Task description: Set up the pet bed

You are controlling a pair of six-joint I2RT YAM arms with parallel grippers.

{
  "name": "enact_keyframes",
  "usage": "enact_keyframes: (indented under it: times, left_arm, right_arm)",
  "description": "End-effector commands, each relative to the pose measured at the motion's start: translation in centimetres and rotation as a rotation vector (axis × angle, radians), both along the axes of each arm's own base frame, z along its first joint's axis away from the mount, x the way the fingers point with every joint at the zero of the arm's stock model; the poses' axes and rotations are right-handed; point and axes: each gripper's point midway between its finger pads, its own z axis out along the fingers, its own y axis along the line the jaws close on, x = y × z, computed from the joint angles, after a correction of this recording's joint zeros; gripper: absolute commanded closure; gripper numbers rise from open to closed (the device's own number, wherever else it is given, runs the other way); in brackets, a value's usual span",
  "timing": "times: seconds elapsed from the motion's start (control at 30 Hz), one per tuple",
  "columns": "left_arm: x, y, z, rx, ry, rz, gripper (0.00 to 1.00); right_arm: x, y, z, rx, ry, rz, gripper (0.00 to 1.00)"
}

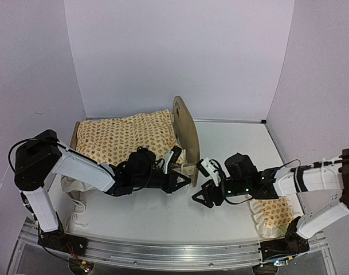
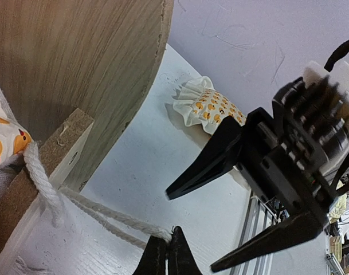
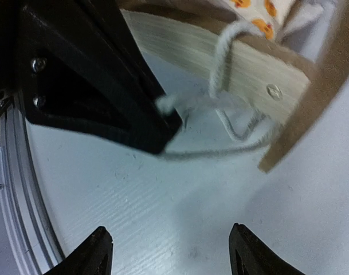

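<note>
Top external view: high behind the arm bases (image 1: 54,238), facing the rear wall (image 1: 174,51), whole tabletop (image 1: 231,149) covered. Left wrist view: low, close, pet bed (image 2: 77,63) end board upper left, right arm's jaws at right. Right wrist view: close above the tabletop. Both wrist views share the white cord (image 2: 42,177).

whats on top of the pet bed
An orange-patterned quilt lies over the pet bed, reaching its tall wooden end. Anything beneath the quilt, such as a mattress, is covered and cannot be seen.
</note>
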Motion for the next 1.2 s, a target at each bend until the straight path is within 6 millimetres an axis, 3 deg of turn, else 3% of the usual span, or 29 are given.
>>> enact_keyframes:
  times: [0.0, 0.1, 0.23, 0.47, 0.53, 0.6, 0.7, 0.77, 0.83, 0.9, 0.97, 1.1, 1.17]
  left_arm:
    - [0.5, -0.7, 5.4, -0.106, -0.055, -0.010, 1.00]
    - [0.6, -0.7, 5.6, -0.107, -0.057, -0.012, 1.00]
    - [0.7, -0.5, 6.3, -0.112, -0.070, -0.012, 1.00]
    - [1.2, 0.0, 6.9, -0.110, -0.091, -0.007, 1.00]
    - [1.2, 0.0, 6.9, -0.105, -0.101, -0.006, 1.00]
    - [1.5, 0.1, 6.6, -0.092, -0.108, 0.008, 1.00]
    - [2.0, 0.9, 6.0, -0.066, -0.126, 0.056, 0.90]
    - [2.5, 2.0, 5.1, -0.034, -0.149, 0.107, 0.72]
    - [2.7, 3.3, 3.8, 0.000, -0.172, 0.152, 0.59]
    - [1.9, 4.1, 3.9, -0.002, -0.246, 0.211, 0.50]
    - [1.3, 4.6, 4.1, -0.032, -0.282, 0.243, 0.48]
    - [0.1, 5.0, 3.6, -0.075, -0.313, 0.297, 0.45]
    - [0.2, 4.7, 1.7, -0.061, -0.287, 0.310, 0.44]
  right_arm:
    - [3.6, 5.3, 7.8, 0.288, -0.369, 0.052, 0.29]
    - [4.4, 5.3, 6.9, 0.294, -0.403, 0.016, 0.32]
    - [5.4, 5.9, 5.5, 0.272, -0.441, 0.008, 0.48]
    - [5.8, 5.9, 4.5, 0.311, -0.394, -0.042, 0.66]
    - [5.6, 6.2, 4.7, 0.318, -0.350, -0.038, 0.78]
    - [5.0, 6.4, 5.6, 0.330, -0.255, -0.043, 1.00]
    - [4.4, 6.4, 7.2, 0.369, -0.003, -0.119, 1.00]
    - [2.5, 6.6, 8.1, 0.407, 0.226, -0.131, 1.00]
    - [1.4, 6.3, 9.5, 0.439, 0.338, -0.153, 1.00]
    - [1.5, 5.4, 11.3, 0.476, 0.379, -0.210, 1.00]
    - [1.7, 5.0, 13.4, 0.526, 0.385, -0.236, 1.00]
    - [2.0, 6.4, 15.1, 0.544, 0.499, -0.199, 1.00]
    - [1.6, 7.3, 15.8, 0.550, 0.546, -0.151, 1.00]
